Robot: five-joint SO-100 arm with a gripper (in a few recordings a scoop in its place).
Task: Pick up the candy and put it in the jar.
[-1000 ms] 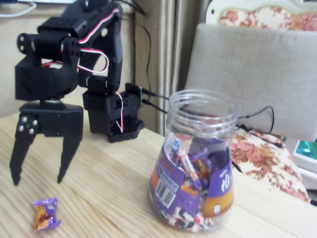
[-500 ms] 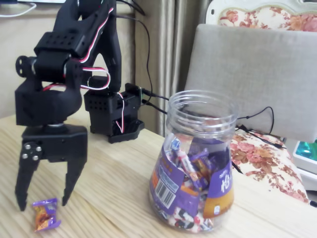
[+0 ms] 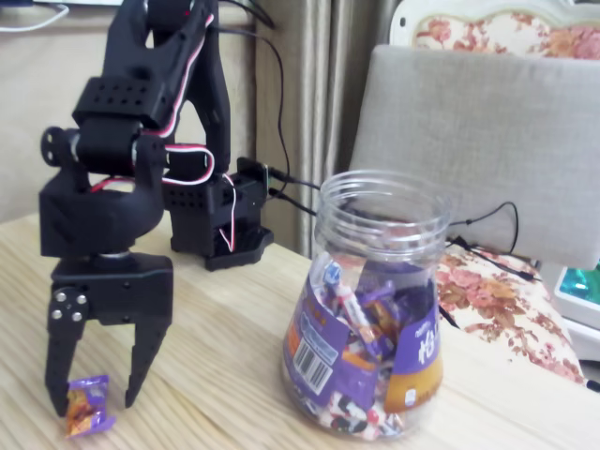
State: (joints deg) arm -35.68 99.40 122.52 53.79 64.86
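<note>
A small candy [image 3: 86, 405] in a shiny purple wrapper with an orange-brown middle lies on the wooden table at the lower left. My black gripper [image 3: 95, 405] points straight down over it, open, with one fingertip on each side of the candy and both tips at table level. The clear plastic jar [image 3: 373, 300] stands to the right with its wide mouth uncovered. It has a purple-and-orange label with a barcode and holds several wrapped sweets.
The arm's black base [image 3: 217, 220] with red and white wires sits at the back of the wooden table [image 3: 216, 356]. A grey padded chair back [image 3: 487, 141] and a floral cushion [image 3: 497, 300] stand beyond the table's right edge.
The gripper has come down and shifted slightly right, from hanging above the candy to straddling it with its fingertips near the table. The candy and jar have not moved.
</note>
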